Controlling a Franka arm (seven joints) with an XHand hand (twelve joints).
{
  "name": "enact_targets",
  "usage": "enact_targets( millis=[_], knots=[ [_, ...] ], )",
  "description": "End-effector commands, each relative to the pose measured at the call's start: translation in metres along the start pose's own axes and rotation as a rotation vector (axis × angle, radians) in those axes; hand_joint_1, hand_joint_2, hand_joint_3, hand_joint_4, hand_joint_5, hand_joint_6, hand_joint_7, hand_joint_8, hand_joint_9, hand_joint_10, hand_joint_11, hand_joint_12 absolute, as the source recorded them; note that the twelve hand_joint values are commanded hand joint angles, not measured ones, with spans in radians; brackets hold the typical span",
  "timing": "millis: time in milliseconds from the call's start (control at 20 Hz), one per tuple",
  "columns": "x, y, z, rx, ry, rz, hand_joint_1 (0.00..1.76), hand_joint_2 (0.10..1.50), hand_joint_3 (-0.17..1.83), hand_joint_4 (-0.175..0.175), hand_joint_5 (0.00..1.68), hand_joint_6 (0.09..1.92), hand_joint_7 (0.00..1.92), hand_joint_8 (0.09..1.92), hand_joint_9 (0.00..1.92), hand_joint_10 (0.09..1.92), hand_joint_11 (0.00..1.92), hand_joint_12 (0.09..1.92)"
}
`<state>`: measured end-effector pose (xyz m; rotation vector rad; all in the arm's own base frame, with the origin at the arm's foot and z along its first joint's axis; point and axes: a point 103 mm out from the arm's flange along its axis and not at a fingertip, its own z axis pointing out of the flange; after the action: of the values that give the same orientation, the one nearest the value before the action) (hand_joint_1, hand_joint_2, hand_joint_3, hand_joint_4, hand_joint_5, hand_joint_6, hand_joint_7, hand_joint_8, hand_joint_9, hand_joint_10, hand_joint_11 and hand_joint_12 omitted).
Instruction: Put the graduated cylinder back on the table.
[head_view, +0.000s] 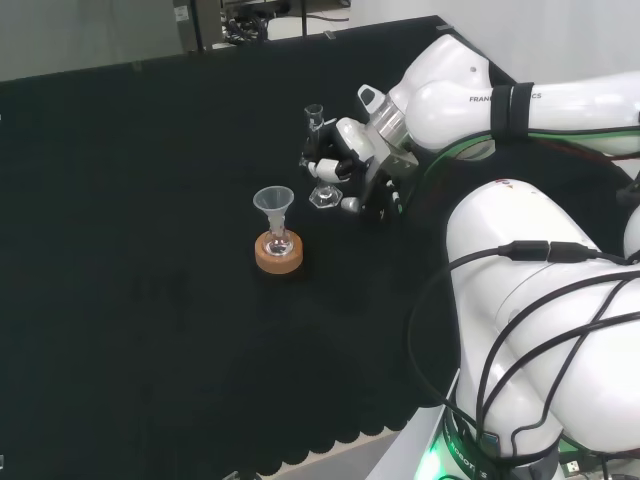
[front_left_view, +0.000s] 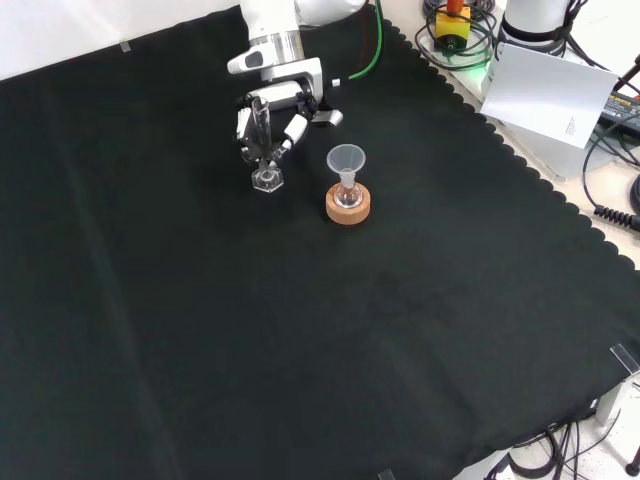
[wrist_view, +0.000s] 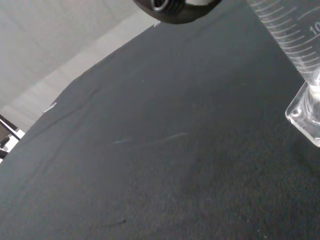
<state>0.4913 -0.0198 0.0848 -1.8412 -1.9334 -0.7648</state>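
A clear glass graduated cylinder (head_view: 317, 140) with a hexagonal foot stands upright in the hand (head_view: 340, 150), whose black and white fingers are curled round its tube. In the front view the cylinder (front_left_view: 262, 135) hangs below the hand (front_left_view: 285, 105), and its foot is down at the level of the black cloth. I cannot tell whether the foot touches the cloth. The wrist view shows the marked tube and the foot of the cylinder (wrist_view: 300, 55) close up, with a dark part of the hand (wrist_view: 175, 9) beside it.
A small round flask with a clear funnel (head_view: 274, 205) in its neck sits on a cork ring (head_view: 279, 254), just in front of the cylinder in the head view. In the front view the cork ring (front_left_view: 348, 207) is right of the cylinder's foot.
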Motion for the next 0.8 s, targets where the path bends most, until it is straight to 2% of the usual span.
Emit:
enact_targets(
  millis=[50,350,450,500,600,650,700,800],
  knots=[
    [-0.0033,0.0008,0.0049,0.001,0.024,0.008,1.27,1.08,0.0,-0.175,1.04,0.92,1.06,0.91,1.45,0.09,1.27,0.71],
    [-0.0058,0.0022,0.006,0.006,0.03,0.01,1.27,1.08,0.0,-0.175,1.03,0.92,1.05,0.91,1.45,0.09,1.26,0.71],
    [-0.0053,0.0029,0.0059,0.018,0.04,0.005,1.25,1.08,0.0,-0.082,1.08,0.92,1.04,0.87,1.44,0.09,1.25,0.72],
    [-0.0046,0.0031,0.0056,0.021,0.042,0.002,1.25,1.09,0.0,-0.051,1.08,0.93,1.02,0.89,1.42,0.09,1.24,0.73],
    [-0.0038,0.0034,0.0048,0.036,0.05,-0.004,1.19,1.1,0.01,-0.128,1.03,0.96,0.99,0.75,1.37,0.09,1.18,0.78],
    [-0.004,0.0031,0.004,0.04,0.053,-0.01,1.18,1.1,0.0,-0.15,1.03,0.94,0.96,0.69,1.35,0.09,1.14,0.81],
    [-0.0039,0.0029,0.0033,0.044,0.059,-0.014,1.17,1.09,0.0,-0.144,1.04,0.92,0.93,0.65,1.31,0.09,1.08,0.86],
    [-0.0029,0.0029,0.0021,0.059,0.059,-0.021,1.14,1.09,0.0,-0.09,1.04,0.91,0.85,0.63,1.24,0.09,0.94,0.97]
  ],
)
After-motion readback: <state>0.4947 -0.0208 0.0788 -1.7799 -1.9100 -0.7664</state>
